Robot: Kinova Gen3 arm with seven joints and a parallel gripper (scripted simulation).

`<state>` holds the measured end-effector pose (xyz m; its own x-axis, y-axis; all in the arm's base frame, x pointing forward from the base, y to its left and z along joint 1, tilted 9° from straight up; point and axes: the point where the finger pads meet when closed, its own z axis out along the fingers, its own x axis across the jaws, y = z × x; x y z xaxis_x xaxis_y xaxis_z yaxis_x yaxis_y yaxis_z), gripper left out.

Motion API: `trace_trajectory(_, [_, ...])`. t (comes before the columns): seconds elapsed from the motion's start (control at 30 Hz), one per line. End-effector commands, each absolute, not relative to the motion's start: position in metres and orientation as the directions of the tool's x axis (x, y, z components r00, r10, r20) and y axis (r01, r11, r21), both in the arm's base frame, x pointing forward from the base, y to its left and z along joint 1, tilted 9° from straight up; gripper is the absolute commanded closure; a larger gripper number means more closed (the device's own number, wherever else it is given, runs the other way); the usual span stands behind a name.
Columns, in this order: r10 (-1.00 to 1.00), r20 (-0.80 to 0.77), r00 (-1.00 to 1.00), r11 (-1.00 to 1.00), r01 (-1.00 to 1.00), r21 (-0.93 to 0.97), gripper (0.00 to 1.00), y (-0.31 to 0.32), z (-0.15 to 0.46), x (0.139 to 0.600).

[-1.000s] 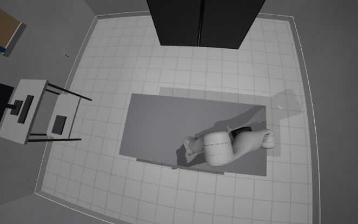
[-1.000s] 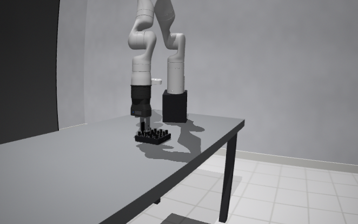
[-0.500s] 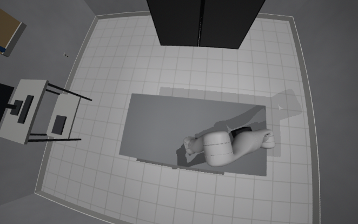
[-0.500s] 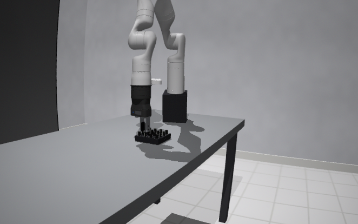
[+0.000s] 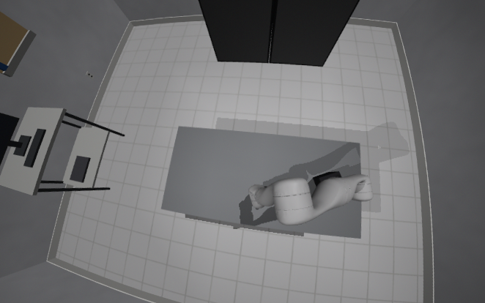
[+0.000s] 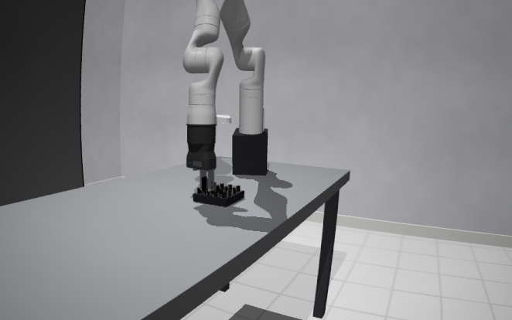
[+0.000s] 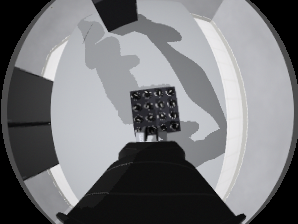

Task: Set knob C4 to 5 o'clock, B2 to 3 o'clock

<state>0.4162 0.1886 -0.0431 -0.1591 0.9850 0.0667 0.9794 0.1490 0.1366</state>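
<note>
You can read no label on the square black knob box point(image 6: 219, 199) point(image 7: 155, 110); your black two-finger gripper point(image 6: 206, 186) point(image 7: 151, 131) partly hides its knobs, and you cannot tell whether it is gripping one.

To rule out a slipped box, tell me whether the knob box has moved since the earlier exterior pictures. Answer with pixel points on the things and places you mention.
No, no visible shift: the knob box point(image 6: 218, 199) sits in the same place, left of and nearer than the black pedestal point(image 6: 250, 152).
</note>
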Motion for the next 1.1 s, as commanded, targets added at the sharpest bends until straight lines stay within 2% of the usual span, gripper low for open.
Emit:
trace_trajectory(0.0, [0.985,0.066,-0.160,0.150,0.980,0.134,0.54,0.1888,-0.0459,0.4158])
trace_trajectory(1.07, [0.985,0.066,-0.160,0.150,0.980,0.134,0.54,0.1892,-0.0496,0.4162])
